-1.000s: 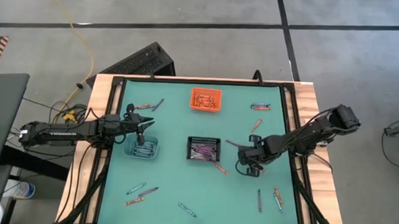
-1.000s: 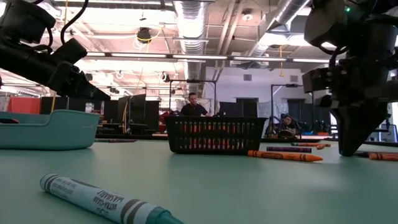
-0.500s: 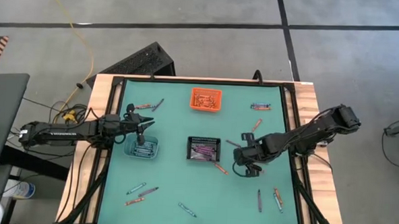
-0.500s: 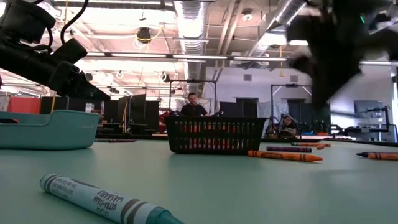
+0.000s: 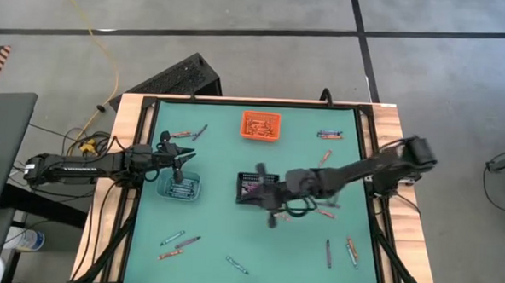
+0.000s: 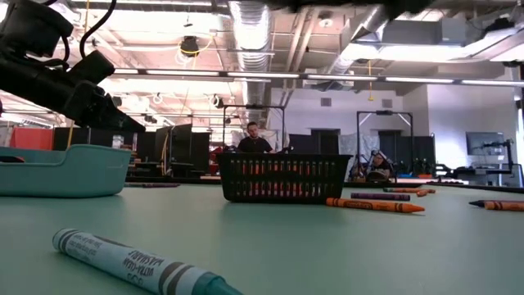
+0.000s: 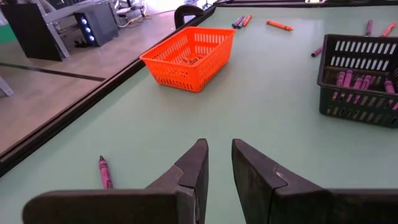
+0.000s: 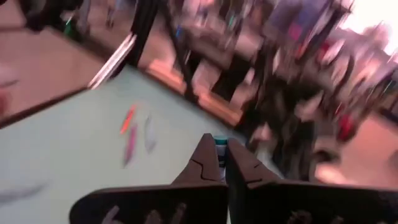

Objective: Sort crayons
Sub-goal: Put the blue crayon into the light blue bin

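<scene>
Green counter (image 5: 214,234) strewn with crayons (image 5: 182,240): right gripper (image 8: 222,154), pinched on a teal-tipped crayon (image 8: 221,142) beside the black bin (image 5: 257,189), risks dropping it mid-swing; left gripper (image 7: 219,163), narrowly parted, waits.

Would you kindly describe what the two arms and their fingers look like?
Both arms are dark, almost black, and built of slim jointed links. The left arm carries small white lettering along its link and dark cables trailing from its base. The right arm has a bulkier joint block near the table's edge. Each gripper ends in two flat, tapered, matte dark fingers, wedge-shaped at the tips.
</scene>
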